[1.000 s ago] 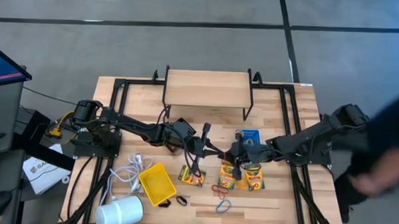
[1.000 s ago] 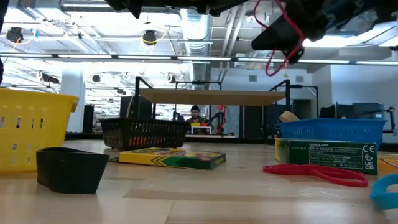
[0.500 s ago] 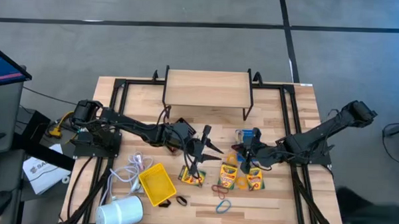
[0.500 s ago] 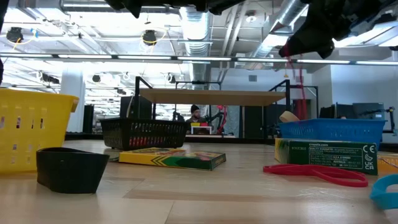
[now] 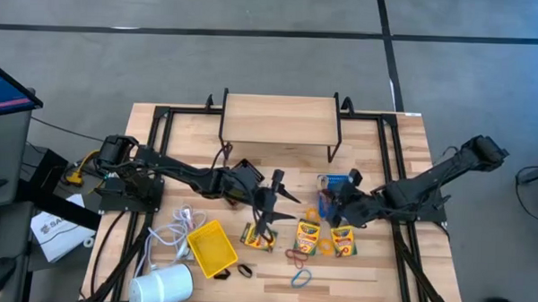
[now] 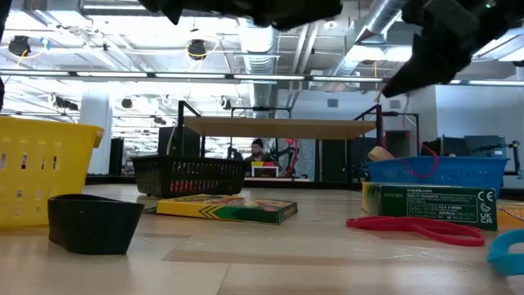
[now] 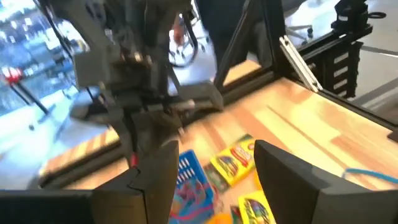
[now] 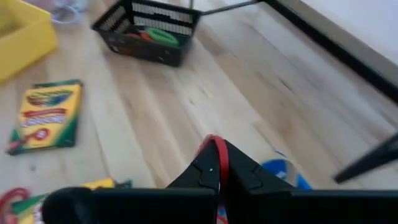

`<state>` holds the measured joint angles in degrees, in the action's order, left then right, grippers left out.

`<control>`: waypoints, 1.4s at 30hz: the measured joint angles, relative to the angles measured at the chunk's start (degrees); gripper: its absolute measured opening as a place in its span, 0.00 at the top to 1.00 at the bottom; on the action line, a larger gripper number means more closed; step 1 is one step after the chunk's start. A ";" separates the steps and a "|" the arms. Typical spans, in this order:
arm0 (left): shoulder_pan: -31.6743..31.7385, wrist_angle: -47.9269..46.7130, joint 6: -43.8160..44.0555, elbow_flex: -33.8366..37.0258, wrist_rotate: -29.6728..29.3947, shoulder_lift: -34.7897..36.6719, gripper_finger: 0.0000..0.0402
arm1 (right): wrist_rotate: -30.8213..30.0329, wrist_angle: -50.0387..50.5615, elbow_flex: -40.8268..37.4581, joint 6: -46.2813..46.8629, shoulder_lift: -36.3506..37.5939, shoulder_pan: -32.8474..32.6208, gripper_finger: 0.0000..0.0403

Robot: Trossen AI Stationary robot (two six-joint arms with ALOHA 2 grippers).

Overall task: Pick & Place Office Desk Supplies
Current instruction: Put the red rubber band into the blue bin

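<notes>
Your right pincer [image 8: 217, 177] is pinched tight on a thin red rubber-band ring [image 8: 218, 155], and it's hanging right above the small blue plastic bin [image 5: 338, 185], so that one looks about ready to drop in. In the low view the red loop dangles down over the bin's rim.

That band's gonna be floppy and basically weightless. It'll cling to the fingers or spring off sideways when you let go, so I'd get low into the bin before releasing.

Your left pincer [image 5: 269, 207] is partly open with nothing in it, sitting over the middle of the wooden bench [image 5: 373, 262]. A flat yellow-and-green cardboard crayon box [image 5: 258, 238] lies just below it. Two more of those boxes [image 5: 307, 237] sit under your right pincer's side, with a loose red ring [image 5: 295, 256] and a blue ring [image 5: 300, 278] a bit further toward the front edge.

The boxes should be light but stiff, kinda slick cardboard. Grab across the narrow sides, not the flat face. The black mesh basket [image 8: 147, 30] is under your left arm with coloured bits already in it.
</notes>
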<state>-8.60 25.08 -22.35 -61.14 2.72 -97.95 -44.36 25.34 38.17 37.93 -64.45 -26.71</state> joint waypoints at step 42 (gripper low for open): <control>0.02 -9.66 21.20 5.77 -0.17 -0.02 0.67 | -3.54 22.18 0.02 12.18 10.89 -1.55 1.00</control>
<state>-8.58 15.42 -1.15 -55.37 2.55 -97.97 -47.91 47.52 38.20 50.11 -53.56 -28.27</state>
